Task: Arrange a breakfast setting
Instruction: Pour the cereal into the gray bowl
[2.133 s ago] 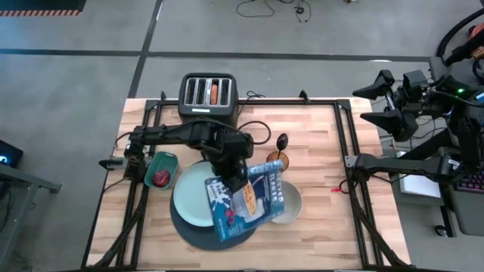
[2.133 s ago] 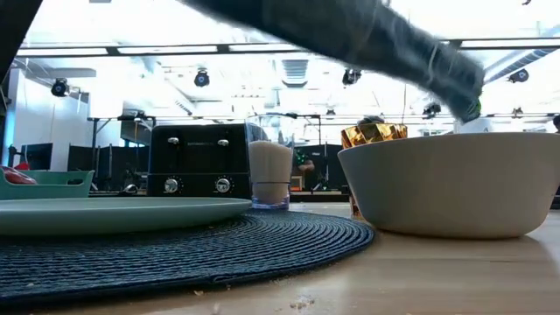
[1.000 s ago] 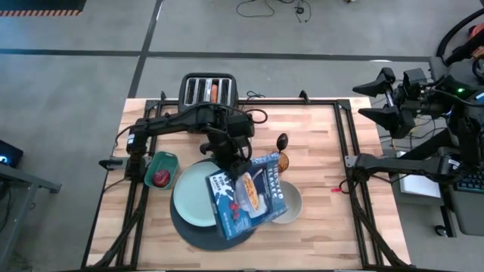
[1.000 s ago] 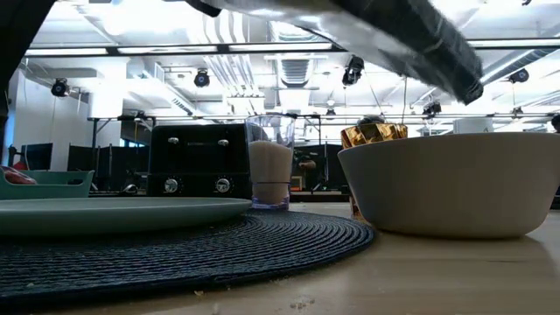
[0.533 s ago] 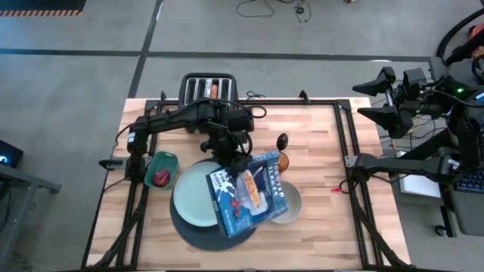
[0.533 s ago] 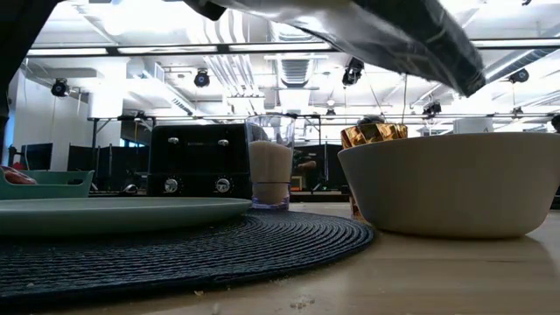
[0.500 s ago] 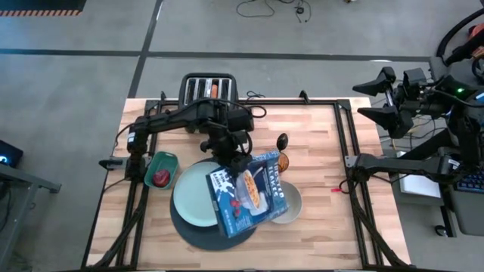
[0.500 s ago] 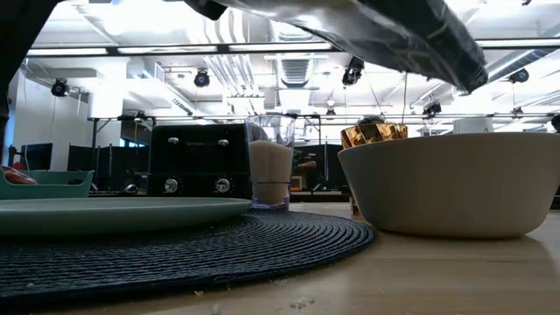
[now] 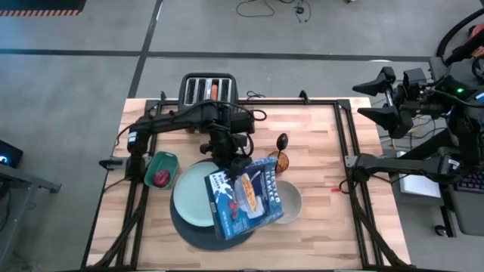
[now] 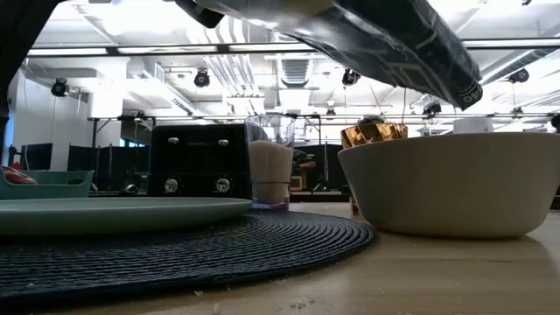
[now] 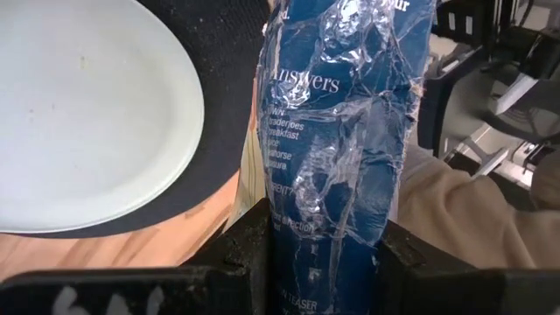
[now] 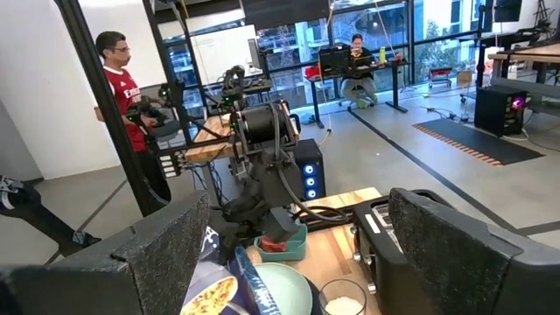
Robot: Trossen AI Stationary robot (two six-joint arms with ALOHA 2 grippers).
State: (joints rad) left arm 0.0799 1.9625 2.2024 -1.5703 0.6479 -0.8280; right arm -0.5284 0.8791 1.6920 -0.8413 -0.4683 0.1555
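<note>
One box is being tipped further over the bowl

**What is changing.** The blue cereal box (image 9: 246,194) is being carried by the left gripper (image 9: 236,163), whose jaws are clenched on the box's upper end; in the left wrist view the box (image 11: 337,140) is being squeezed between the two dark fingers (image 11: 241,249). Compared with a second ago, the box is being swung slightly clockwise and drawn toward the pale blue plate (image 9: 193,195), so more of the cream bowl (image 9: 290,204) is being uncovered at 3 o'clock of the box. In the low view the box (image 10: 385,39) is being held well above the bowl (image 10: 451,184), tilted down toward it.

**What it means.** A pouring or repositioning step is judged to be under way; nothing is seen falling into the bowl yet.

**Elsewhere.** The plate is lying on the dark blue round mat (image 9: 189,227). The amber glass (image 9: 274,161) and dark spoon (image 9: 282,141) are standing at 12 o'clock of the bowl. The dark red fruit (image 9: 161,177) is lying in the teal dish (image 9: 151,161) at 9 o'clock of the plate. The right gripper (image 12: 289,254) is being kept off the desk at 3 o'clock, jaws spread wide.
</note>
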